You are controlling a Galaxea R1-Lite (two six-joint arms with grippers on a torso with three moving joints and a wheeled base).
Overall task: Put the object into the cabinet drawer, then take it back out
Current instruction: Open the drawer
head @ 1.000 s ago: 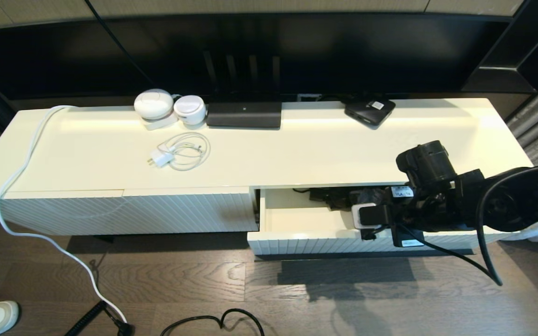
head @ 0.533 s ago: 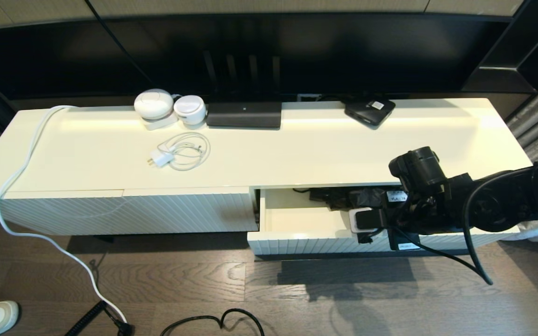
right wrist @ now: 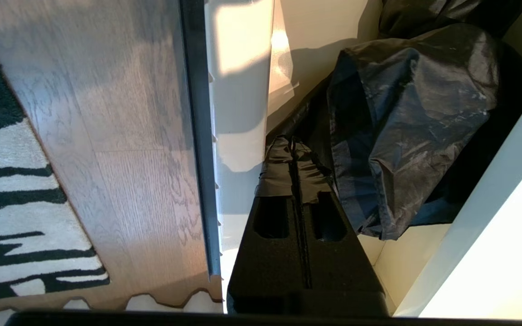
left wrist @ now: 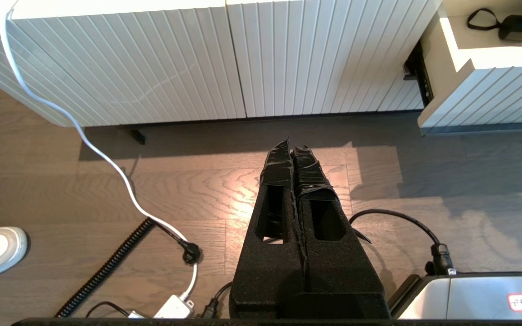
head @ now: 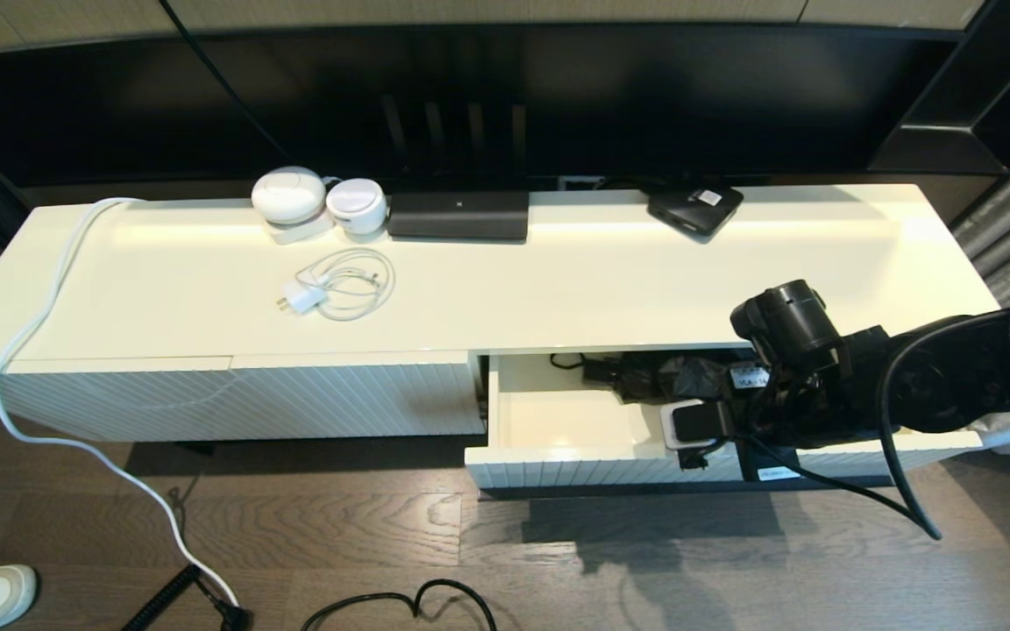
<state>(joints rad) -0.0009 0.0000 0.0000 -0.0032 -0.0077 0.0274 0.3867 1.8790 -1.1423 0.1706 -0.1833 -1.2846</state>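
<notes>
The cabinet drawer [head: 558, 421] stands open. The black folding umbrella [head: 672, 375] lies at its rear. The right wrist view shows the right gripper [right wrist: 292, 144], jaws closed and empty, inside the drawer beside the umbrella fabric. The left gripper [left wrist: 292, 144], closed, hangs over floor.

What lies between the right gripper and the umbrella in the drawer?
Nothing: in the right wrist view the right gripper, shut, sits right beside the umbrella inside the drawer.
</notes>
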